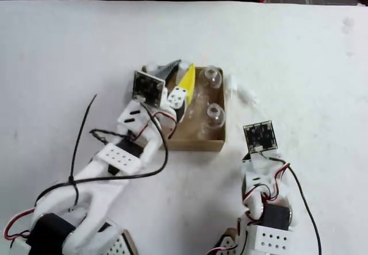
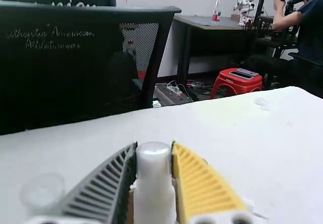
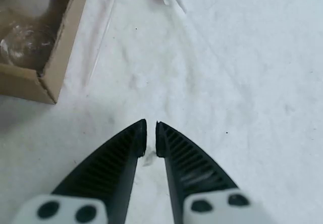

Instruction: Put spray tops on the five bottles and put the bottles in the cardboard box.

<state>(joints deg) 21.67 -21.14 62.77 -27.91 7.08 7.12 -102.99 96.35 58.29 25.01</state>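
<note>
Worktop (image 3: 242,82) beside the cardboard box (image 1: 195,145) is lying under the right claw (image 3: 150,133), hovering empty with its tips almost together as if waiting, while farther off the left claw (image 2: 154,146) is clamping a white spray top (image 2: 153,183) over the box's far corner, likely bound for the clear bottles (image 1: 214,114) inside.

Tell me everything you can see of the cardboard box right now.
The cardboard box is a shallow, open-topped tray of plain brown card, lying flat on the white table. Two clear bottles sit inside along its right side, one behind the other. The left end effector, shut on a white piece, is over its far left corner. The walls that show look intact.
</note>
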